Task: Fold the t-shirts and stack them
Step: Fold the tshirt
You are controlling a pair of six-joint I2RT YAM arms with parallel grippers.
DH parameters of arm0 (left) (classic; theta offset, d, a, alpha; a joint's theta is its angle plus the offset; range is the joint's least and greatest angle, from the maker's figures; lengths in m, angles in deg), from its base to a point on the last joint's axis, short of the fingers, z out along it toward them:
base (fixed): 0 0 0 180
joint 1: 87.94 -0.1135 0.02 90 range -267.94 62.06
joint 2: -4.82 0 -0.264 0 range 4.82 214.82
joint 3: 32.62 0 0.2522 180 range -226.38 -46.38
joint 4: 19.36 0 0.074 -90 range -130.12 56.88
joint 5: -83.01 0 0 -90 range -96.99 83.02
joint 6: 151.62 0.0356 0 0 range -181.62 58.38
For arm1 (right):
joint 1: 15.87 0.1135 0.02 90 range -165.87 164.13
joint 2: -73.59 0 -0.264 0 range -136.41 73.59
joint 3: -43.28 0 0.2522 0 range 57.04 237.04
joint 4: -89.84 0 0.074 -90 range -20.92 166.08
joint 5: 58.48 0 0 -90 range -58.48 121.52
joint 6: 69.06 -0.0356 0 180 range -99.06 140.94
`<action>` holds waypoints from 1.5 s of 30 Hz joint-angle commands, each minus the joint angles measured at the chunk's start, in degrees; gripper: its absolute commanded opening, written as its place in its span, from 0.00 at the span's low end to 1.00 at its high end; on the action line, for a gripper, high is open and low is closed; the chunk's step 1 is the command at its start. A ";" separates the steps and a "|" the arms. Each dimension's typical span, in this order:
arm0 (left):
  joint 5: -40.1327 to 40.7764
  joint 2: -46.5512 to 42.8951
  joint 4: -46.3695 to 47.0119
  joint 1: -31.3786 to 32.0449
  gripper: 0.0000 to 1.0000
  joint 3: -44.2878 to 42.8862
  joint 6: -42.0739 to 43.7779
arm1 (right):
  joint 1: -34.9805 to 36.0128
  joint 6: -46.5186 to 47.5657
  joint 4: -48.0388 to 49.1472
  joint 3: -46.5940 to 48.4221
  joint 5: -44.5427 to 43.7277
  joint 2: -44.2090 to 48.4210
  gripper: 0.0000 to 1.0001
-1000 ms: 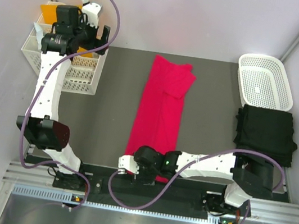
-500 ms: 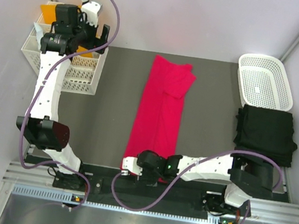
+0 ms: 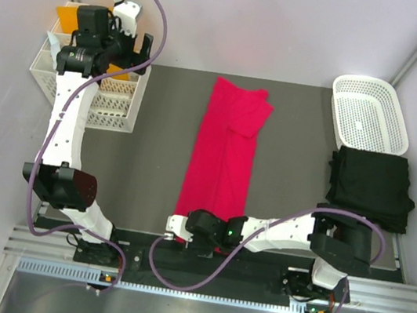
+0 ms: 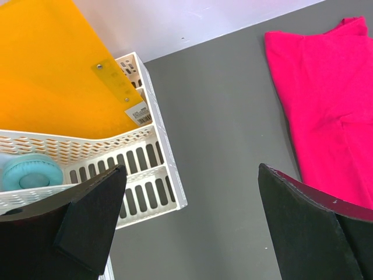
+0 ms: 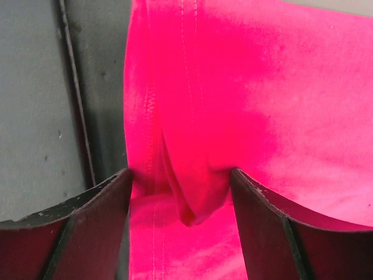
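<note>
Black shirt (image 3: 370,188) — folded, lying well to the right of the right end effector (image 5: 179,175). Red shirt (image 3: 223,151) is folded lengthwise only and stretches away from that end effector, whose jaws stand apart astride a pucker of its near hem. Left end effector (image 4: 191,169) is wide open and holds nothing; the red shirt lies to its right. Outstanding — crosswise folds and stacking.
</note>
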 commanded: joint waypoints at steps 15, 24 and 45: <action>0.12 0.62 4.34 -0.66 0.99 -2.28 0.85 | 2.35 -1.76 -3.05 2.70 1.99 -2.80 0.07; -0.58 2.11 3.46 -0.75 0.99 -4.92 0.15 | 1.21 5.09 -11.40 4.54 6.99 1.77 0.00; -4.98 0.27 2.67 -0.75 0.99 2.02 -0.38 | -14.25 35.32 -34.95 19.13 17.10 6.08 0.02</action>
